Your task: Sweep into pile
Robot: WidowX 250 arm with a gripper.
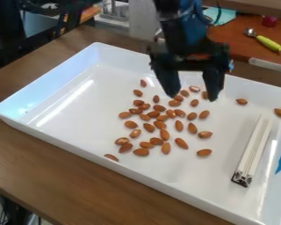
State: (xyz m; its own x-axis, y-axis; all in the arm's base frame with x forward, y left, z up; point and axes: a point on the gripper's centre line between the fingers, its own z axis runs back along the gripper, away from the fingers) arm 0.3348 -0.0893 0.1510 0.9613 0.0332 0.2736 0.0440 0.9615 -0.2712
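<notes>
1. I have the hand (191, 93) above the almonds' (165, 135) far edge, its fingers spread.
2. The almonds lie loosely scattered around the middle of the white tray (184, 175); two lie apart, toward its far right.
3. The slotted bar (253, 151) lies flat in the tray, right of the main scatter.
4. The desk (37, 167) supports the tray.

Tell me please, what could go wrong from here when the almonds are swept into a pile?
Two almonds lying apart near one end of the white bar might be missed. The bar lies flat, so it may slip from a poor grasp. Lowered from where it hangs, the gripper could scatter nearby almonds.
</notes>
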